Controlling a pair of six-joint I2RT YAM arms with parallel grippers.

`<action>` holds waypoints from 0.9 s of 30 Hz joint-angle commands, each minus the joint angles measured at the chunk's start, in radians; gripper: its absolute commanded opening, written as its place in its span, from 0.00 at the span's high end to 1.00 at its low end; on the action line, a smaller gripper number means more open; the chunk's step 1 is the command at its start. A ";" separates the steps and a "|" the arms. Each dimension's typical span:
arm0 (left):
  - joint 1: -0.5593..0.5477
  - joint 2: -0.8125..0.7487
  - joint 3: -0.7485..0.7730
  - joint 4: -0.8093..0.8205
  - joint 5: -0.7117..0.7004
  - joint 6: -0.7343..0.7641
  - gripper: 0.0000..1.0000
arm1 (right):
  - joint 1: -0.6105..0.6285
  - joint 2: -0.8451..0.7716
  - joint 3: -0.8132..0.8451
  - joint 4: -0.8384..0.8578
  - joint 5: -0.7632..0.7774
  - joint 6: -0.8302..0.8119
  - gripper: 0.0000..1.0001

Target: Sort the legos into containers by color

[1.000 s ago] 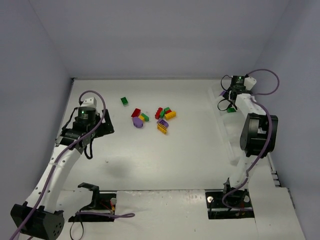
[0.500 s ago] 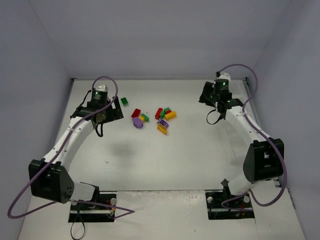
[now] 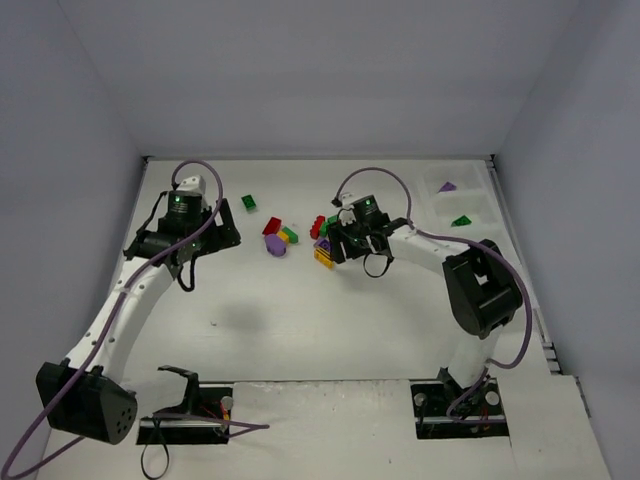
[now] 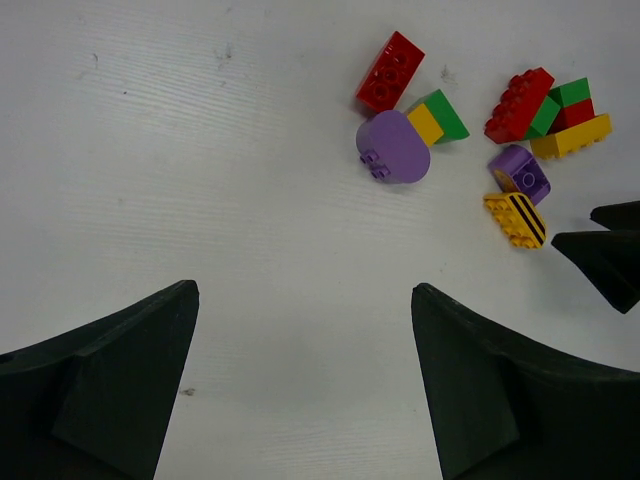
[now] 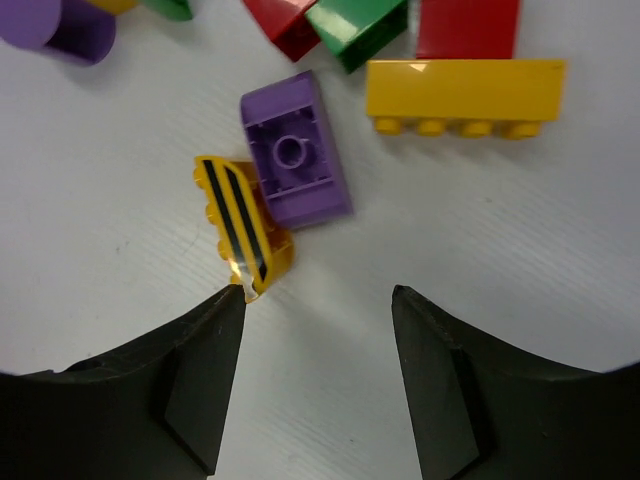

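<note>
The legos lie in a loose pile mid-table: a red brick (image 3: 271, 226), a round purple piece (image 3: 277, 247), a long yellow brick (image 3: 341, 230), a purple brick (image 5: 295, 165) and a yellow striped brick (image 5: 243, 225). A lone green brick (image 3: 248, 202) lies farther left. My right gripper (image 5: 318, 294) is open and empty just below the pile, its left fingertip close to the striped brick's corner. My left gripper (image 4: 303, 290) is open and empty over bare table, left of the pile. The containers (image 3: 470, 200) hold a purple piece (image 3: 447, 186) and a green piece (image 3: 461, 221).
The bins run along the table's right edge by the right wall. White walls close the back and the left side. In the left wrist view the right gripper's fingers (image 4: 610, 255) show at the right edge, next to the striped brick (image 4: 515, 218).
My right arm has swung from the bins at the far right across to the pile, leaving a green piece in a bin. My left arm moved out towards the pile, then drew back slightly.
</note>
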 commanded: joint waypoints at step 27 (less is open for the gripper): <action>0.004 -0.209 -0.063 -0.071 -0.047 0.015 0.19 | 0.159 0.079 0.102 0.082 0.109 -0.082 0.88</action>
